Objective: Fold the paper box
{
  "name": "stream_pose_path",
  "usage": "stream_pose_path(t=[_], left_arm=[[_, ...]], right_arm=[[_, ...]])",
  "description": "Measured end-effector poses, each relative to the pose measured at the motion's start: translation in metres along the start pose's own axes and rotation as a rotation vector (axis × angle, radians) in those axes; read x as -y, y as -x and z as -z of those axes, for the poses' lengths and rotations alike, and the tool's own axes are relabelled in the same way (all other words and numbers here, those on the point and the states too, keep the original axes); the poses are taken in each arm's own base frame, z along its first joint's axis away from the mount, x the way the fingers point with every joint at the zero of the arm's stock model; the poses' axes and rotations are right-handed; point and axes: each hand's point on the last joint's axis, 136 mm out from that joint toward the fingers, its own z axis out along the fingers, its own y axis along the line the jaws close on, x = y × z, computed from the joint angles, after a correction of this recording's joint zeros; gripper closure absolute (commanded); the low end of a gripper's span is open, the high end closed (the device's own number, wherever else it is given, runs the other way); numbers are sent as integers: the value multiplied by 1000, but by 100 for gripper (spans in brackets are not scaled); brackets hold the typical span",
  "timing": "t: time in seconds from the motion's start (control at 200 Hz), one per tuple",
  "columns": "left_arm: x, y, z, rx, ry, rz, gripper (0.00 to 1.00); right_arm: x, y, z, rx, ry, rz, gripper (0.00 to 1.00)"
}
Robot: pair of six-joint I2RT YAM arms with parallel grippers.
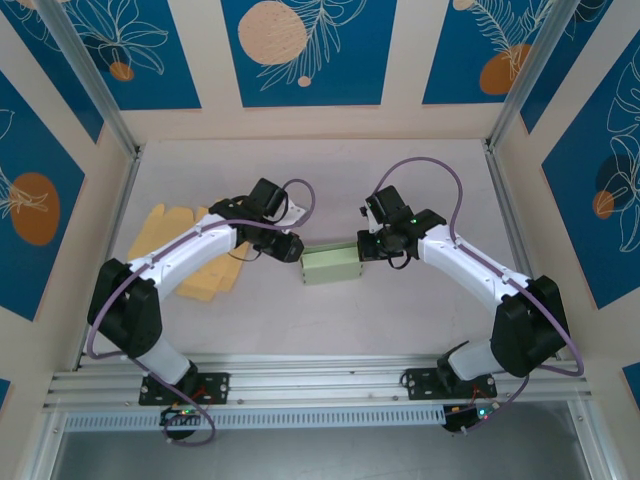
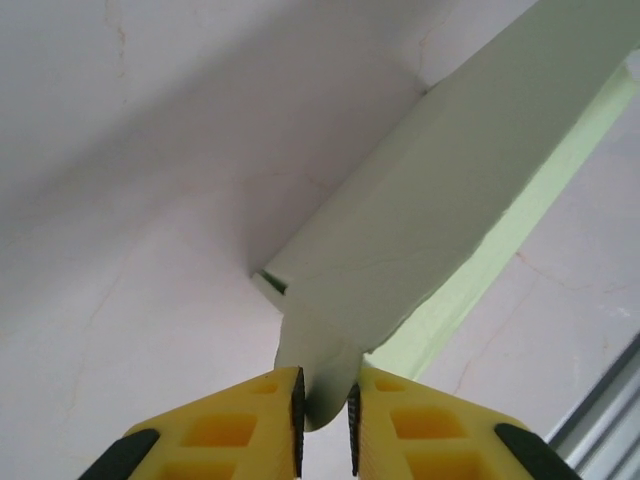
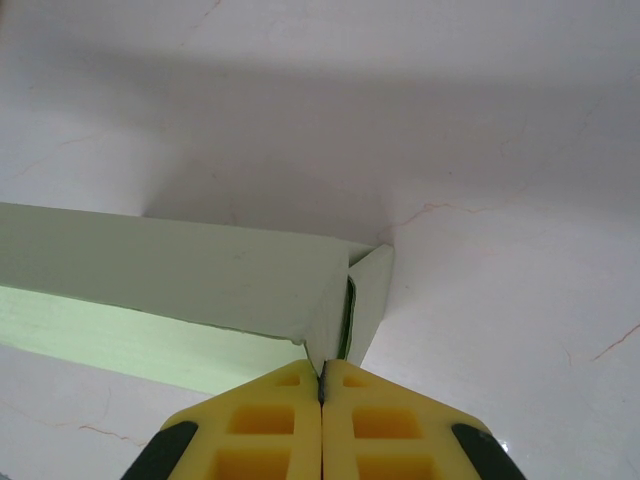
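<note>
The pale green paper box (image 1: 330, 265) is held above the table between my two grippers, long side facing the camera. My left gripper (image 1: 296, 250) is at its left end. In the left wrist view the yellow fingers (image 2: 240, 425) pinch a curled end flap of the box (image 2: 450, 180), with the left gripper (image 2: 325, 388) partly shut on that flap. My right gripper (image 1: 364, 248) is at the right end. In the right wrist view the right gripper (image 3: 322, 368) is shut on the thin edge of the box (image 3: 180, 270) where an end flap folds in.
Several flat tan paper blanks (image 1: 185, 245) lie under and beside the left arm. A metal rail (image 1: 320, 385) runs along the near edge. Upright frame posts (image 1: 90, 80) stand at the back corners, with patterned walls on three sides.
</note>
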Motion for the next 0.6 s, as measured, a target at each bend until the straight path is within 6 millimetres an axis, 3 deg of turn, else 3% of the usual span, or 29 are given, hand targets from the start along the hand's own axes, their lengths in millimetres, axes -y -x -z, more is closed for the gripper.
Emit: stream_pose_path(t=[0.295, 0.6], left_arm=[[12, 5, -4, 28, -79, 46, 80], [15, 0, -8, 15, -105, 101, 71]], right_arm=[[2, 0, -4, -6, -10, -1, 93], [4, -1, -7, -13, -24, -1, 93]])
